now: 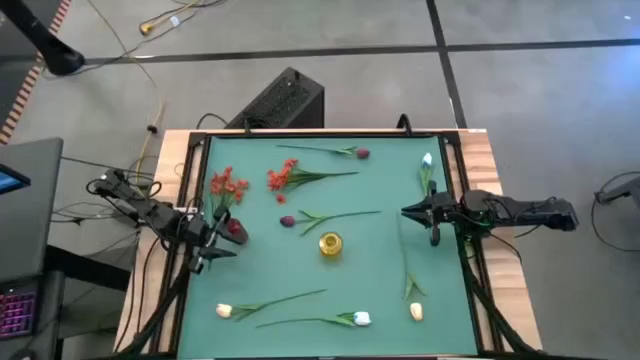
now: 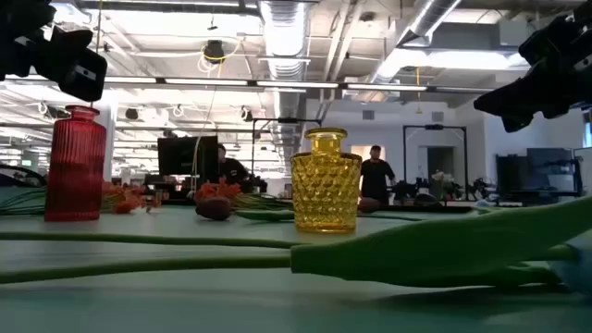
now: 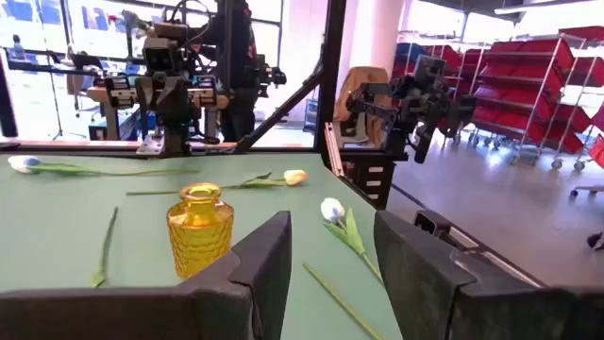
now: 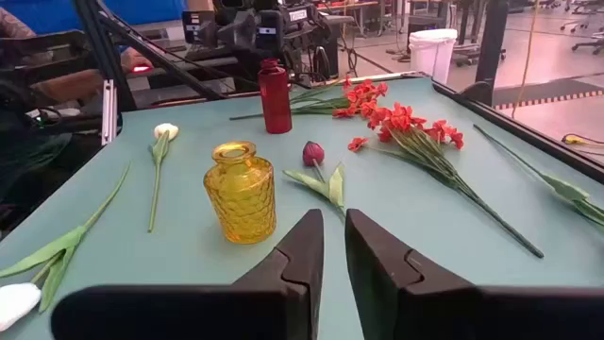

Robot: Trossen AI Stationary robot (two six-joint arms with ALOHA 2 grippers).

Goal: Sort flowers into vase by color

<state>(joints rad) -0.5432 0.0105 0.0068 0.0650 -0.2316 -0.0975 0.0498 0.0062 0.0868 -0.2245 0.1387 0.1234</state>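
My left gripper (image 1: 224, 243) (image 3: 332, 264) is open and hangs raised over the mat's left side, just above the red glass vase (image 1: 235, 228) (image 2: 76, 165). My right gripper (image 1: 406, 212) (image 4: 334, 247) hovers over the mat's right side, its fingers open by a narrow gap and pointing at the yellow glass vase (image 1: 330, 244) (image 4: 242, 192). Both vases stand upright. All the flowers lie flat on the mat. There are red-orange clusters (image 1: 228, 185) (image 1: 285, 178), maroon buds (image 1: 362, 152) (image 1: 288, 221), a white tulip (image 1: 427, 160), and white and cream tulips along the near edge (image 1: 224, 311) (image 1: 361, 318) (image 1: 415, 311).
The green mat (image 1: 380, 270) sits in a black frame (image 1: 482, 160). A black box (image 1: 285, 100) stands beyond the far edge. Cables and a desk (image 1: 30, 200) are at the left. People (image 2: 377, 176) stand in the room behind. Bare mat lies between the yellow vase and the near tulips.
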